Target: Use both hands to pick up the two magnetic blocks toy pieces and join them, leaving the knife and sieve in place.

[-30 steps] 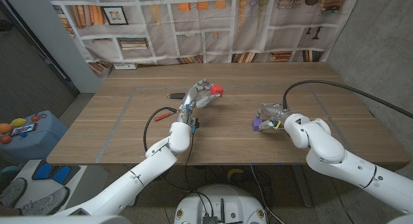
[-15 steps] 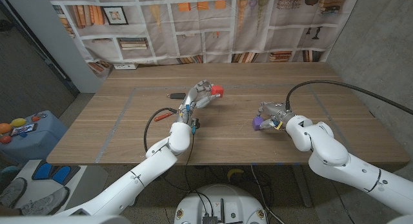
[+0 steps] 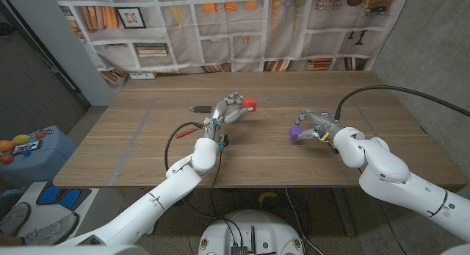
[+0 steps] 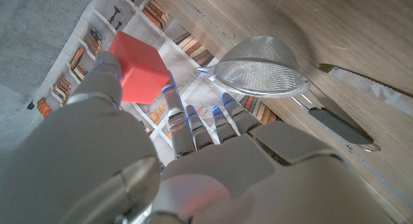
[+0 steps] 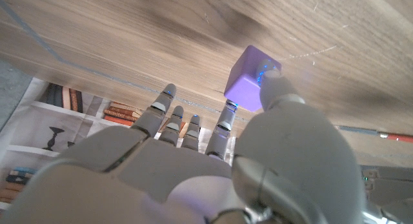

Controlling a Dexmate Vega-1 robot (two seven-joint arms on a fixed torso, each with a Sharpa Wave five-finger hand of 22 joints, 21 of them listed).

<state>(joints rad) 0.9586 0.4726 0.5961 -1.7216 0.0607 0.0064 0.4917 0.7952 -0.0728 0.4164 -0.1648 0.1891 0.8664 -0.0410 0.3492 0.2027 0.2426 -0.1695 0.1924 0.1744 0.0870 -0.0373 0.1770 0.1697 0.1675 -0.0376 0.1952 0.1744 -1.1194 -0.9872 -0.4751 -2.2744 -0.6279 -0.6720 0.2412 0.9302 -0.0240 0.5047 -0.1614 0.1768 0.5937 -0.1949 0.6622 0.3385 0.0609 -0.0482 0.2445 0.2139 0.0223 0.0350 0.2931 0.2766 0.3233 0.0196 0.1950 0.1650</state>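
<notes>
The left hand (image 3: 226,109) pinches the red cube-shaped magnetic block (image 3: 249,103) above the wooden table (image 3: 132,145), toward its far edge, near the steel mesh sieve (image 4: 258,67) and red-handled knife (image 4: 342,124). The right hand (image 3: 317,123) pinches the purple cube-shaped magnetic block (image 3: 295,131) just above mid-table. Bring flat faces together squarely, high over the utensils.

The sieve's bowl and the knife's blade are mostly hidden behind the left hand (image 3: 228,108) in the head view.
</notes>
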